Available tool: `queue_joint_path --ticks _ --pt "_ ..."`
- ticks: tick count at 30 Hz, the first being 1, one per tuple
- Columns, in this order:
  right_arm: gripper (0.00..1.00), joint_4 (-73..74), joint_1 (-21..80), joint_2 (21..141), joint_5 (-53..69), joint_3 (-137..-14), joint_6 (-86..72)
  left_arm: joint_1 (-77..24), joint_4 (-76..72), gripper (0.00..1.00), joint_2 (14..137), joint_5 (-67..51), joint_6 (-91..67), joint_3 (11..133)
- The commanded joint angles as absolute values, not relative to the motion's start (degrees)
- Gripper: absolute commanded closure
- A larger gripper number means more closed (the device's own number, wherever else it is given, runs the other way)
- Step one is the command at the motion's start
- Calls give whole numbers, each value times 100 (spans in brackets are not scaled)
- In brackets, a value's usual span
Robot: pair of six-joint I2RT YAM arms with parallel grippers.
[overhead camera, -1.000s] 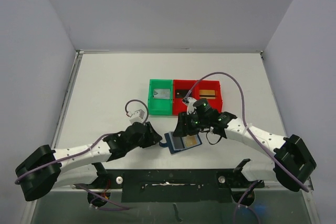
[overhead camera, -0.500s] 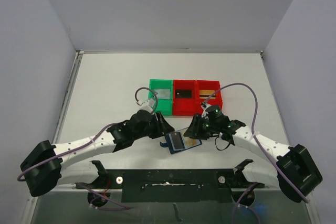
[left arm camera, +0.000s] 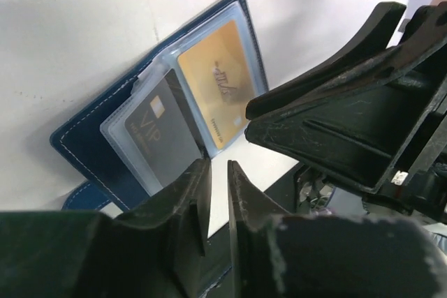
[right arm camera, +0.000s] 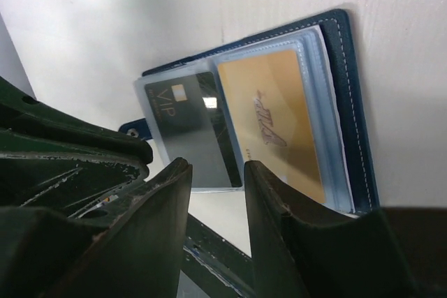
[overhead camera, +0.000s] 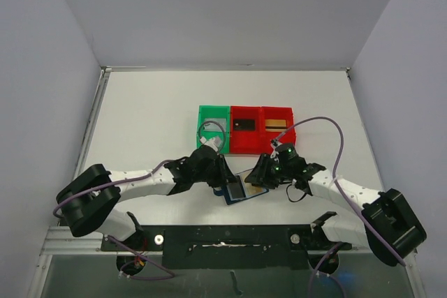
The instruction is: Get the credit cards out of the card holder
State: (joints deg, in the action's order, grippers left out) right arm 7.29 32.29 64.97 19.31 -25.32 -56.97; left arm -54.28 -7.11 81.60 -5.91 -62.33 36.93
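Our white table [overhead camera: 154,116] sits between grey walls [overhead camera: 42,68]. By its near edge, left gripper [left arm camera: 218,172] and right gripper [right arm camera: 218,167], both ajar, flank the holder [overhead camera: 237,192].

Left end effector [left arm camera: 218,176] seems barely parted; right end effector [right arm camera: 218,172] gapes wider.

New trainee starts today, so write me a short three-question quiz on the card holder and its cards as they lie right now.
1. True or false: the card holder lies shut on the table.
2. How many cards show inside it? A one, B two, C four.
3. Which card bears the letters VIP: the dark card or the gold card?
Key: 1 false, it lies open; 2 B; 3 the dark card.
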Motion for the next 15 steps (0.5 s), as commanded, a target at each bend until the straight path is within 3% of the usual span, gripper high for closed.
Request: queue_joint_path --ticks 1,6,15 --pt "63 275 3238 6907 2421 -2729 -5523 -5495 -1028 90 8431 -794 -6174 3788" --pt "64 181 3362 7371 2651 -2874 -5348 -5537 -772 93 8377 -511 -6247 3418" --pt "64 1160 3471 7815 1970 -3505 -4899 -5542 -625 94 8569 -404 -6219 3404"
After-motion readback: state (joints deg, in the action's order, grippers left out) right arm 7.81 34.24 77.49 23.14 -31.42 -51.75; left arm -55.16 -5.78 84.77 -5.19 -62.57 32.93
